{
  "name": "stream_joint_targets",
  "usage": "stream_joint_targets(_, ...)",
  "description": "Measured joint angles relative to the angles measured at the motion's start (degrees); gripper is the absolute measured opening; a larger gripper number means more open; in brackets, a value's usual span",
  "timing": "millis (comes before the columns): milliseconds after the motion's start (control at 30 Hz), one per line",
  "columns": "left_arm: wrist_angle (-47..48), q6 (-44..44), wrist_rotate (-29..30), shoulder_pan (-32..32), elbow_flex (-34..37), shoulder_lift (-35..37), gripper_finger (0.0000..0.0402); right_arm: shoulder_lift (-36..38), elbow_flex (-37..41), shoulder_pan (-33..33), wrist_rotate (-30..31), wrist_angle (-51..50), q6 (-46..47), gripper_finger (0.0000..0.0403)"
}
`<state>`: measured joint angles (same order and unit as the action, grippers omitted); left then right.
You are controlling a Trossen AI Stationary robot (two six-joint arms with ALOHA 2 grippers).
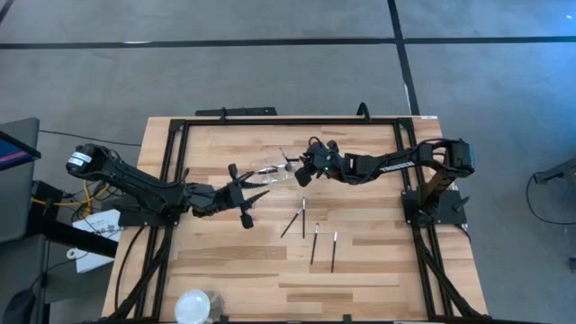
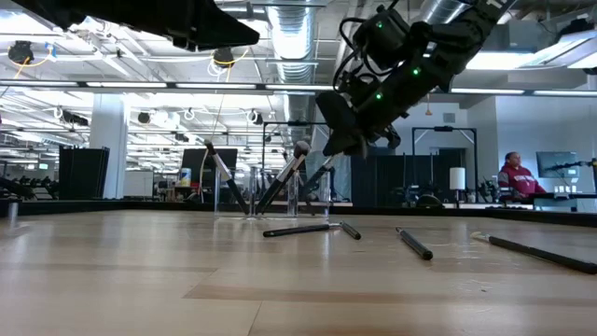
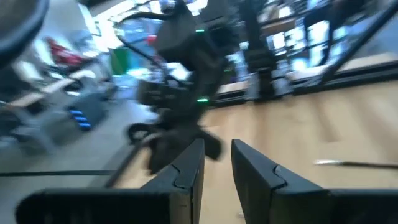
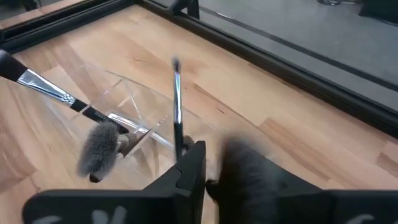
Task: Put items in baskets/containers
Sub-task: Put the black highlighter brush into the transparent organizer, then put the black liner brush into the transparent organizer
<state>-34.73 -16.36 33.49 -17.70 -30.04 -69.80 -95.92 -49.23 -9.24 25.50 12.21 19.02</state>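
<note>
The clear plastic container [image 1: 273,171] stands on the table's far middle, with several brushes [image 2: 289,173] leaning upright in it; a fluffy-headed one [image 4: 99,149] shows in the right wrist view. Several more slim dark brushes [image 1: 304,219] lie flat on the wood nearer the middle [image 2: 415,243]. My right gripper [image 1: 303,175] hovers just right of the container, part open and letting go of a thin brush [image 4: 177,106]. My left gripper [image 1: 255,196] is above the table just left and near of the container, open and holding nothing [image 3: 217,168]. My right gripper is opening and no longer pinches the slim brush beside its two fingers. The fingers slant down from the table's right. The brush stands in the container [image 2: 315,182], its bristle end up.
A round white and clear object [image 1: 193,306] sits at the table's near edge, left of centre. A black frame [image 1: 288,121] borders the tabletop. Bare wood lies near of the loose brushes. A person [image 2: 515,177] sits in the room far behind the table.
</note>
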Motion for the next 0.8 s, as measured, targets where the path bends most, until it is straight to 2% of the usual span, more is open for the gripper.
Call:
stream_joint_targets(100,0.4,5.15,-6.33,0.18,0.0,-0.14,0.0078,0.0,0.0,0.17,0.0,0.14,-1.22,0.0081)
stream_joint_targets(167,0.43,8.19,-8.06,0.09,-0.02,-0.92,0.0078,0.02,-0.01,0.48,0.0,0.59,-2.47,0.0091)
stream_joint_targets(333,0.29,13.39,-8.32,-0.67,-0.02,-6.51,0.0089,0.09,-1.67,1.14,0.02,0.26,-3.32,0.0122)
stream_joint_targets(567,-2.85,24.24,-8.23,-1.59,0.0,-20.11,0.0128,2.1,-4.6,3.5,0.08,0.62,-7.48,0.0161)
stream_joint_targets(667,-6.86,29.73,-7.76,-1.48,-0.02,-26.32,0.0142,3.04,-5.03,4.8,0.1,0.23,-7.53,0.0171)
stream_joint_targets(800,-12.18,31.89,-7.48,-1.56,-0.93,-33.99,0.0149,3.54,-5.62,6.33,0.07,0.13,-7.6,0.0179)
